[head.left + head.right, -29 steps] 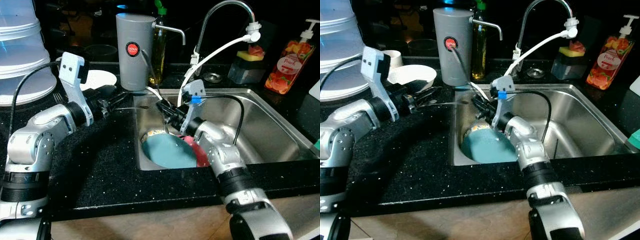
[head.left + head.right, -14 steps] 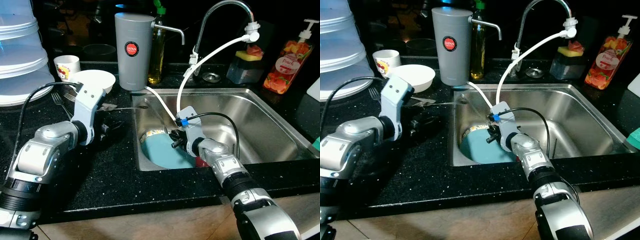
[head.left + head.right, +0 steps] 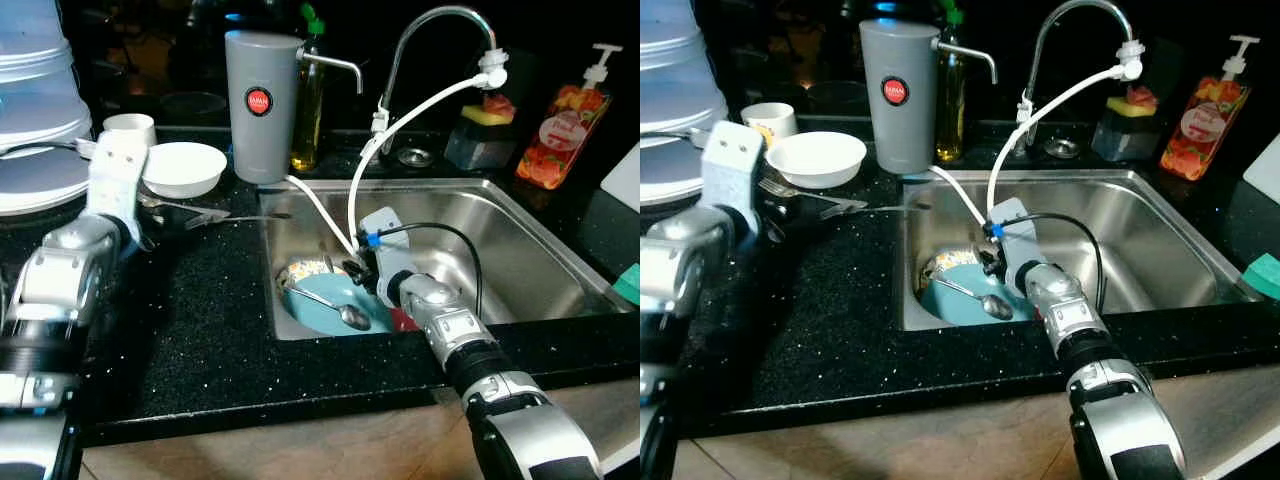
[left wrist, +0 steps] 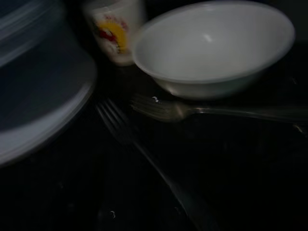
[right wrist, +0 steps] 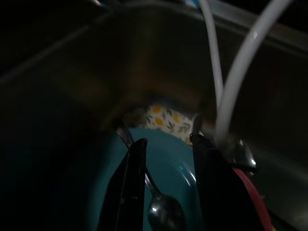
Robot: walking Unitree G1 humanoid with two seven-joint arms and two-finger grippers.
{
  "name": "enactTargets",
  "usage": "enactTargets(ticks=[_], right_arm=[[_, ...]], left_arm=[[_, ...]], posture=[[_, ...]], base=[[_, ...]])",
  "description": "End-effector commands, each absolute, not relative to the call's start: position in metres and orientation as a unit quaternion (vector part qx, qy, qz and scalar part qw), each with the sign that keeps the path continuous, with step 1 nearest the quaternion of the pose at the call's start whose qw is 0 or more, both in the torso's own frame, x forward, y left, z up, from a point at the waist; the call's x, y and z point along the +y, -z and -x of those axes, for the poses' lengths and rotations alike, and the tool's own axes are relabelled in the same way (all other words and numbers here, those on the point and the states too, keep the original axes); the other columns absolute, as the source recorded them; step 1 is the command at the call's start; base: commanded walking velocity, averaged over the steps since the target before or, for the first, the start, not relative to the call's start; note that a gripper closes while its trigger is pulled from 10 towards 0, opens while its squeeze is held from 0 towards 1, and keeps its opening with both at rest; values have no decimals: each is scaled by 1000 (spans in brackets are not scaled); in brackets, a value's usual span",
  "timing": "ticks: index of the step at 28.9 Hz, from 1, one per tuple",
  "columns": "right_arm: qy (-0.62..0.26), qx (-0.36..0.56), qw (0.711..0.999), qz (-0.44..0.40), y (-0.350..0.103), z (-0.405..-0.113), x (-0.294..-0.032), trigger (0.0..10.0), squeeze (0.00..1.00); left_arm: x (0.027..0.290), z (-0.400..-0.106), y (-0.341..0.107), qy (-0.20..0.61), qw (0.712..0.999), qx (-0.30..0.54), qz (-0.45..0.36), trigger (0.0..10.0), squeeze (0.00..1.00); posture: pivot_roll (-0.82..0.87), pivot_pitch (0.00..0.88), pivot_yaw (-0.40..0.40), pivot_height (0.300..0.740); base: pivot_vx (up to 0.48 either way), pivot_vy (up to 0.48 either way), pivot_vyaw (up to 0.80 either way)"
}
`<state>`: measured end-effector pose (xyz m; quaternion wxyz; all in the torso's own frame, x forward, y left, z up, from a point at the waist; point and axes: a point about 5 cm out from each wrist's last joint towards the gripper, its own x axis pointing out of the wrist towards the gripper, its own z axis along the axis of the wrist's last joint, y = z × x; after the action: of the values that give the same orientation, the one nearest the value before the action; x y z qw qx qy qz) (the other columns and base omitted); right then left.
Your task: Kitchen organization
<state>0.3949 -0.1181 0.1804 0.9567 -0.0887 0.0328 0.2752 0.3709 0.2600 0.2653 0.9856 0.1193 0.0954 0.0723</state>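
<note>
A metal spoon (image 3: 345, 314) lies on a teal plate (image 3: 318, 296) in the left end of the steel sink (image 3: 520, 250). My right gripper (image 5: 168, 163) hangs just above the plate, open, its fingers above the spoon. A flower-patterned dish (image 3: 303, 270) and something red (image 3: 404, 320) stick out from under the plate. My left arm (image 3: 112, 180) is over the black counter beside a white bowl (image 3: 183, 167). Two forks (image 4: 168, 111) lie in front of the bowl. A printed mug (image 3: 128, 126) stands behind it.
A grey water dispenser (image 3: 262, 105), an oil bottle (image 3: 308, 95) and the faucet (image 3: 430, 30) with its white hose (image 3: 400, 120) stand behind the sink. A soap bottle (image 3: 560, 120) and a sponge holder (image 3: 480, 140) are at the back right. Stacked plastic containers (image 3: 30, 100) fill the far left.
My right gripper went down into the sink, and a spoon now lies on the teal plate. My left arm drew back to the left, toward the bowl and forks.
</note>
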Motion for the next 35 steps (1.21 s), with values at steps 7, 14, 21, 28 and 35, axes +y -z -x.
enactTargets(ticks=[7, 14, 21, 28, 35], right_arm=[[-463, -44, 885, -19, -204, -371, -73, 10000, 0], [-528, -79, 840, -96, -226, -358, -58, 10000, 0], [-559, -104, 814, -114, -239, -347, -52, 10000, 0], [-565, -102, 812, -105, -242, -344, -52, 10000, 0], [-565, -104, 810, -116, -245, -343, -55, 10000, 0]], left_arm=[[281, -380, -235, -119, 974, 159, -107, 10000, 1000], [282, -386, -227, -116, 972, 164, -119, 10000, 1000], [286, -390, -219, -108, 972, 179, -111, 10000, 0], [280, -391, -212, -80, 976, 202, -6, 4000, 0], [282, -391, -212, -89, 975, 201, 36, 0, 0]], posture=[[87, 58, -69, 740], [86, 79, -63, 740], [89, 84, -65, 740], [87, 84, -60, 740], [89, 85, -59, 740]], base=[[0, 0, 0], [0, 0, 0], [0, 0, 0], [0, 0, 0], [0, 0, 0]])
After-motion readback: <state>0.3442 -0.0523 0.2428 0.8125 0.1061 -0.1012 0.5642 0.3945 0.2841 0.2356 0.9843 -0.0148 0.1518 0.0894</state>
